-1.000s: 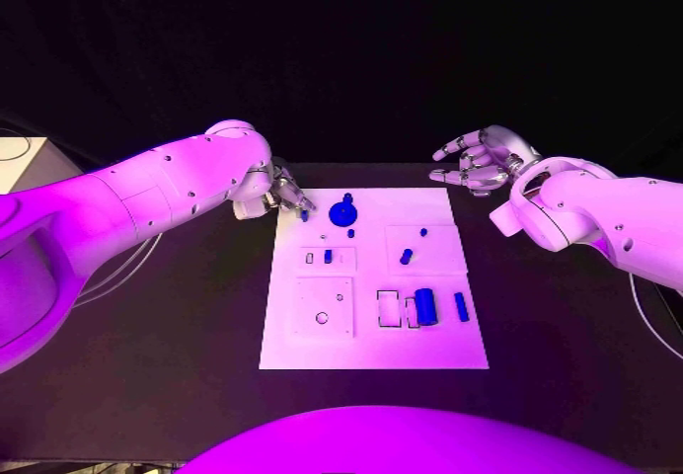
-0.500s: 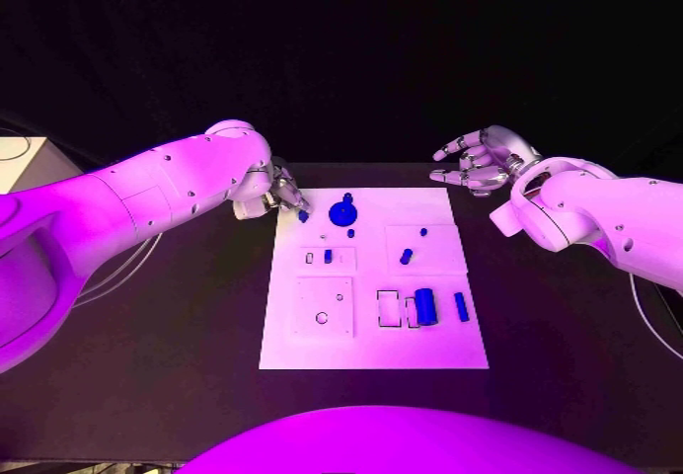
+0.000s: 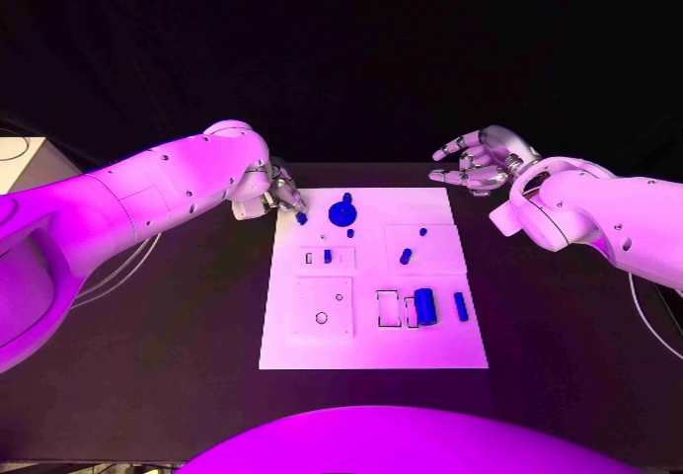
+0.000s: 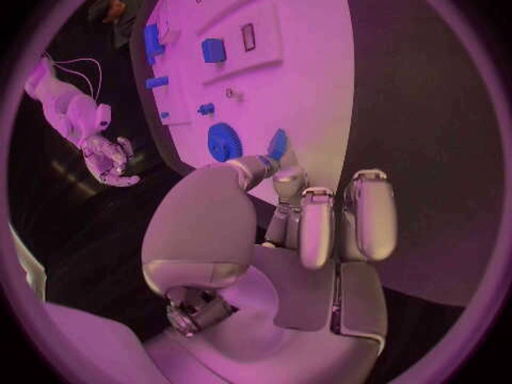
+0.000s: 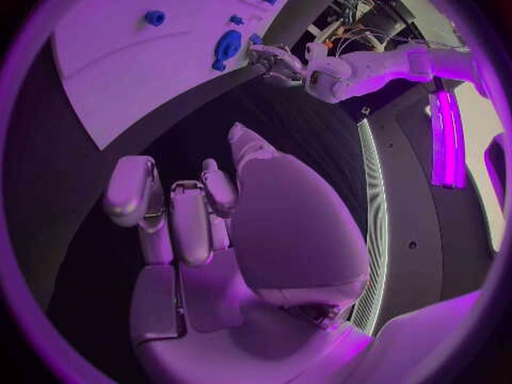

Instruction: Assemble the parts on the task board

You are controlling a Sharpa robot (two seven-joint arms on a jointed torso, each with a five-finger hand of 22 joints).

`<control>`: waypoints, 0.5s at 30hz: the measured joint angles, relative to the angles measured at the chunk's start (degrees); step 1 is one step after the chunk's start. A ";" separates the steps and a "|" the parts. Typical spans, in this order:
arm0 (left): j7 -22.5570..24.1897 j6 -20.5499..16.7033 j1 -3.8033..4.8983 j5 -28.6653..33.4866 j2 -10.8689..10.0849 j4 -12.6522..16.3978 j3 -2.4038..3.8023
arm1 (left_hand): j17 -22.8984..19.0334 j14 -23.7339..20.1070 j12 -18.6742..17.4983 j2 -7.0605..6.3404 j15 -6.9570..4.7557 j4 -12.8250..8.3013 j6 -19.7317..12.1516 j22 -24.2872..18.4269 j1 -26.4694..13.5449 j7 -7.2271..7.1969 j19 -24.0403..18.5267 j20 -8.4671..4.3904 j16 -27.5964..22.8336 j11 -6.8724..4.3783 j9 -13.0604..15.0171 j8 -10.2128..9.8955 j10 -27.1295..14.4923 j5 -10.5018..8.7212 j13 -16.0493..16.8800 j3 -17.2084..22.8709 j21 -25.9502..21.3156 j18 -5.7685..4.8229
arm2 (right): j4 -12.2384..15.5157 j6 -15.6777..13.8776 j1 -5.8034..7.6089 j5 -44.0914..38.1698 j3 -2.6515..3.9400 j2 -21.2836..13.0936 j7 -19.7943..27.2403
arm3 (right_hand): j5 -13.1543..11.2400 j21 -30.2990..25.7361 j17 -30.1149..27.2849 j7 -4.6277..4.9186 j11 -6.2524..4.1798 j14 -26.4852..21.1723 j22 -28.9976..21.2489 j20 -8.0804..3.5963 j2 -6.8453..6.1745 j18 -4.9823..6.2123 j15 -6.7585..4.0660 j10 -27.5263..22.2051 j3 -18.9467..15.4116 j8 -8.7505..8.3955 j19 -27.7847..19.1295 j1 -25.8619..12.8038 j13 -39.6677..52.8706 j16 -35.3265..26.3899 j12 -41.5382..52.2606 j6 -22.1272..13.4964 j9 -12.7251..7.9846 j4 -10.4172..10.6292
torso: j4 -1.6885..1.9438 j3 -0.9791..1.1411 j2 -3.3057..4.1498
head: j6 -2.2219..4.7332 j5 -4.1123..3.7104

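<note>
Pinching one part (image 4: 277, 142) (blue): left hand (image 3: 273, 195).

Black table, a pale box and loose cables

The dark table (image 3: 171, 375) spreads across the head view, its surface matte and plain. At the left edge a pale, square-cornered box (image 3: 15, 158) sits near the table's far left corner, with a thin dark line crossing its top. Pale thin cables (image 3: 121, 269) loop over the table's left side, and another thin wire (image 3: 652, 318) curves along the right edge.
</note>
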 measured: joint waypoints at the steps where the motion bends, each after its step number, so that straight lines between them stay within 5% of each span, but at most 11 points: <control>1: 0.01 0.00 0.00 0.15 -0.04 0.04 0.00 | 0.00 0.00 0.00 -0.01 0.00 -0.38 -0.08 0.00 -0.01 0.09 0.00 0.00 0.00 0.00 0.08 0.08 0.00 -0.03 -0.03 0.52 0.00 0.00 | 0.00 0.00 -0.01 0.00 0.00 0.00 0.00 | 0.00 0.00 0.00 0.00 0.00 0.00 0.00 0.00 0.00 0.00 0.00 0.00 0.00 0.00 0.00 0.00 0.00 0.00 0.00 0.00 0.00 0.00 | 0.00 0.00 0.00 | 0.00 0.00; 15: 0.17 -0.77 -0.01 1.71 -0.65 1.02 0.00 | 0.00 0.00 0.00 -0.07 0.00 -1.38 -0.07 -0.01 -0.08 0.11 0.21 -0.20 0.45 -0.19 0.64 0.95 0.21 -0.45 0.18 2.47 0.00 0.00 | -0.06 0.01 -0.01 0.00 0.00 0.03 0.00 | 0.00 0.00 0.00 0.00 0.00 0.00 0.00 0.00 0.00 0.00 0.00 0.00 0.00 0.00 0.00 0.00 0.00 0.00 0.00 0.00 -0.01 0.00 | 0.03 0.00 -0.04 | 0.00 0.05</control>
